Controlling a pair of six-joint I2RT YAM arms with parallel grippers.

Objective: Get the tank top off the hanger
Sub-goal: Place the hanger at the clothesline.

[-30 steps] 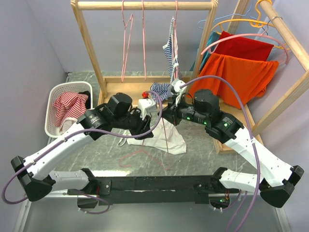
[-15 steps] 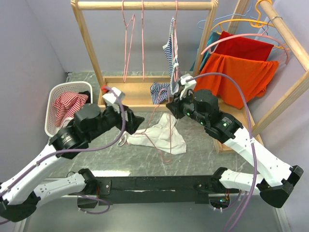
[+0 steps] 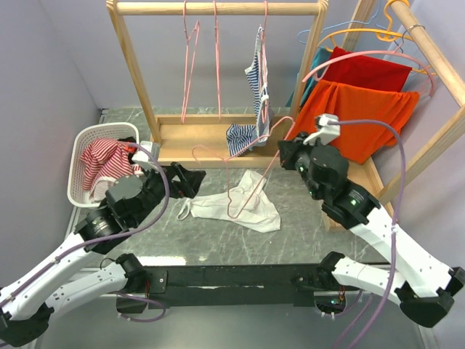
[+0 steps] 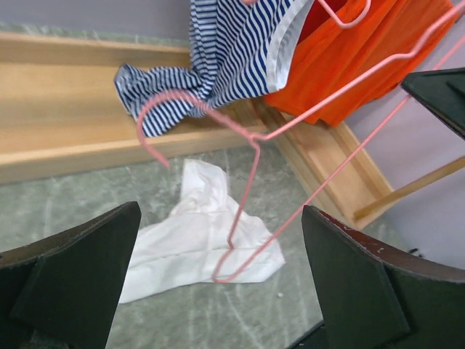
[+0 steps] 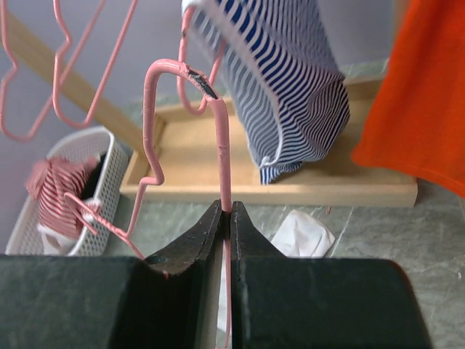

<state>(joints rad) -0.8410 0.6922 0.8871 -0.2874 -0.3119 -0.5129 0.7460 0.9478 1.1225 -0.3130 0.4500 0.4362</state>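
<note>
Left pincer (image 3: 190, 182) is standing with jaws spread wide, gripping nothing, just right of the white basket (image 3: 75, 156) that is holding a red-striped garment (image 3: 102, 158). The white tank top (image 3: 243, 209) is lying crumpled on the grey marbled table (image 3: 182, 240), in front of the wooden rack (image 3: 218, 9). A bare pink hanger (image 5: 221, 145) is hanging tilted over it; contact cannot be told. The right pincer (image 5: 225, 207) is clamping the hanger's wire near one shoulder end. Orange garments (image 3: 363, 116) are hanging at far right.
</note>
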